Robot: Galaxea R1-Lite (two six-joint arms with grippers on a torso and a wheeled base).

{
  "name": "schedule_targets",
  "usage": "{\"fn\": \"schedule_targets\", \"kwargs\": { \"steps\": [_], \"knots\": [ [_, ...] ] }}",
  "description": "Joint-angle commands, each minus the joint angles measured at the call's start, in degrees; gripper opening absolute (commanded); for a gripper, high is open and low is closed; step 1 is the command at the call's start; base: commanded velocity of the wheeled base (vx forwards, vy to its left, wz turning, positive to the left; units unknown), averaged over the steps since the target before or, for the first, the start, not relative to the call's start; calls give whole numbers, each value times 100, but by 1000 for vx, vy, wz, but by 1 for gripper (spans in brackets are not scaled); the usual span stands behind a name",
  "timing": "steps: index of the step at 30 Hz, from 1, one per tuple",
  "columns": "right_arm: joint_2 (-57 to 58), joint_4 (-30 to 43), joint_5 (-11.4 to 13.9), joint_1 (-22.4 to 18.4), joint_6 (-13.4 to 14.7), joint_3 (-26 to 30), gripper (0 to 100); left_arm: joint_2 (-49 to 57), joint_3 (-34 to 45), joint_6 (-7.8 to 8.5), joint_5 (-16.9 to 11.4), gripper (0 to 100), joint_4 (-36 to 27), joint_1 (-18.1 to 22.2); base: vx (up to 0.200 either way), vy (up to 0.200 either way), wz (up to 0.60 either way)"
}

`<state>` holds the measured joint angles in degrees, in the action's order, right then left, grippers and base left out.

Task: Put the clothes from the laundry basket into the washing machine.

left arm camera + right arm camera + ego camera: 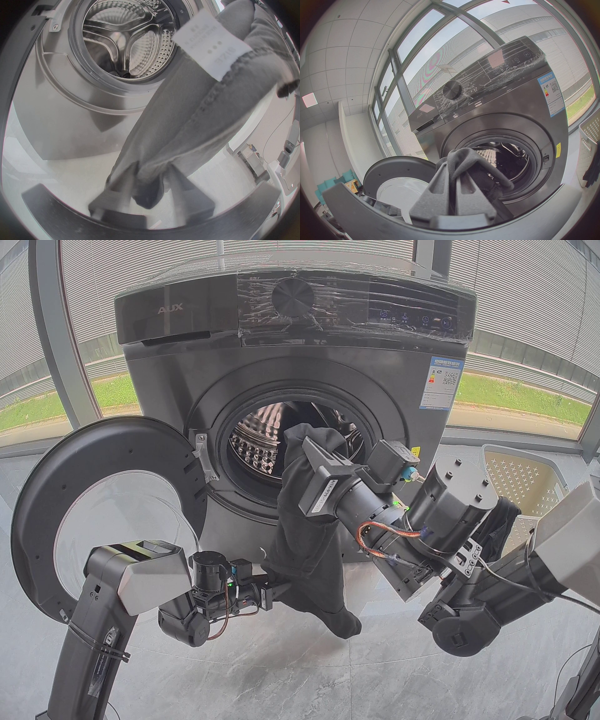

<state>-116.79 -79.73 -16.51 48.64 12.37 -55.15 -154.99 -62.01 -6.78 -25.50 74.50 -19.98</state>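
Right gripper [453, 179] was clamped on the upper fold of a dark garment [306, 552], holding it at the mouth of the washing machine [187, 377], just in front of the steel drum [259, 434]. Lower down, the left gripper [279, 590] was still closing on a side edge of the same garment. It sat near the floor [281, 665] and below the round door [106, 490], which stood swung wide to the robot's left. From the top hold the cloth hung in a long limp drop, its tail close to the tiles; whether it touched them I could not tell. A white label [212, 47] and a stitched seam showed on it. Off to the right stood the laundry basket [525, 480], with another dark piece [503, 521] draped over its near rim.

To my eye the garment would be light and wholly soft, with no stiffness to push by. It would sag, fold and trail wherever it was not held, and it seemed likely to drag or snag on the door sill. A pinch on a bunched fold or along the seam looked surest. The low hold seemed well placed for lifting the tail in after the top.
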Motion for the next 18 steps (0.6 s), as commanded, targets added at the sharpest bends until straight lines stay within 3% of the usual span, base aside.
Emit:
{"fn": "schedule_targets", "kwargs": {
  "steps": [1,9,13,18],
  "knots": [
    [-2,-17,-2,5,2,31,0,-66,-206,-69,1,0,47,-15,0,0,0],
    [-2,-78,-2,-30,2,48,0,57,-118,-351,19,0,522,-50,0,0,0],
    [-11,-78,-2,-162,2,57,0,347,163,-359,81,0,821,-50,0,0,0],
    [-2,-25,7,-724,2,347,0,1059,1077,-245,81,0,1243,20,0,0,0]
  ]
}}
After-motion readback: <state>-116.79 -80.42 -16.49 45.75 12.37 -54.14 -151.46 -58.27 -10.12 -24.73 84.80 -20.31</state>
